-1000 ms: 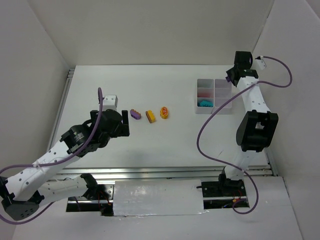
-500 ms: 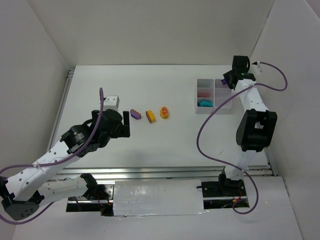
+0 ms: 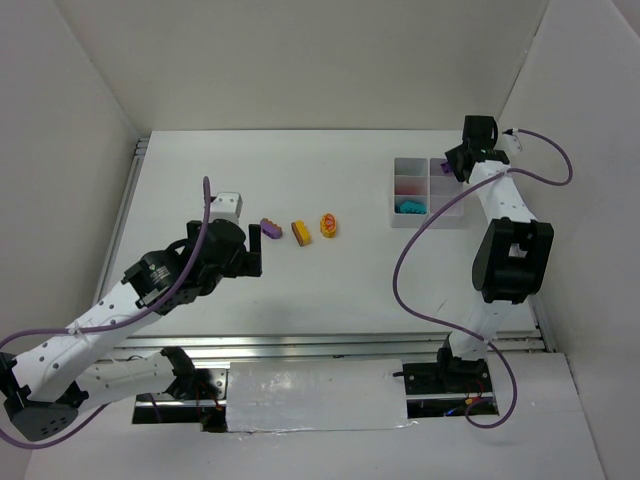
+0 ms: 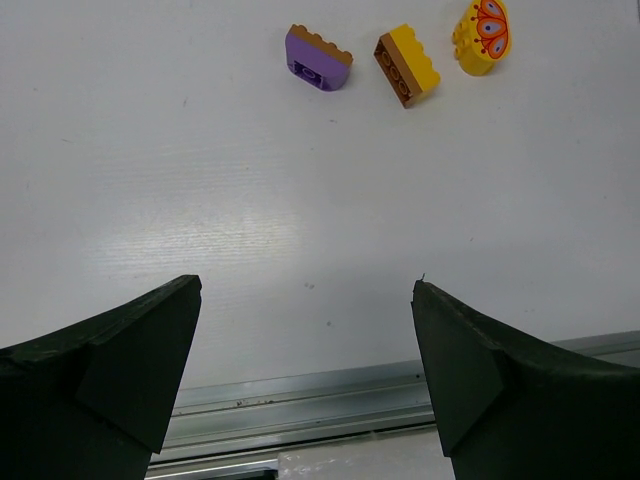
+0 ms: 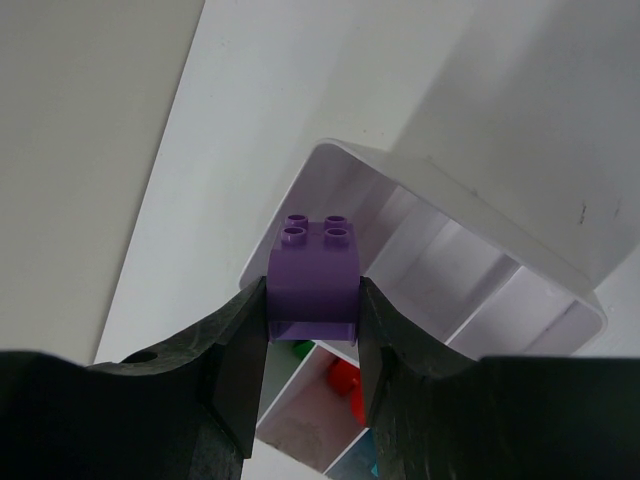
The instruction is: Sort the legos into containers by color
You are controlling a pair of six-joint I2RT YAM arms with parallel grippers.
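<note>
Left fingers (image 4: 110,370) spread wide, arm (image 3: 105,312) raised; right fingers (image 5: 232,365) apparently clamped, arm (image 3: 508,208) outstretched

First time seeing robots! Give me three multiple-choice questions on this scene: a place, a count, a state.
1. The right gripper's studded purple brick is: A) above the organiser tray B) lying on a shelf C) dropped on the floor
2. Loose legos on the table: A) one B) three C) six
3. The left gripper is: A) shut on a red brick B) open, empty C) shut on nothing
Answers: A, the tray shows just behind the held brick; B, purple piece, yellow brick, yellow oval; B, fingers wide apart, nothing between.
</note>
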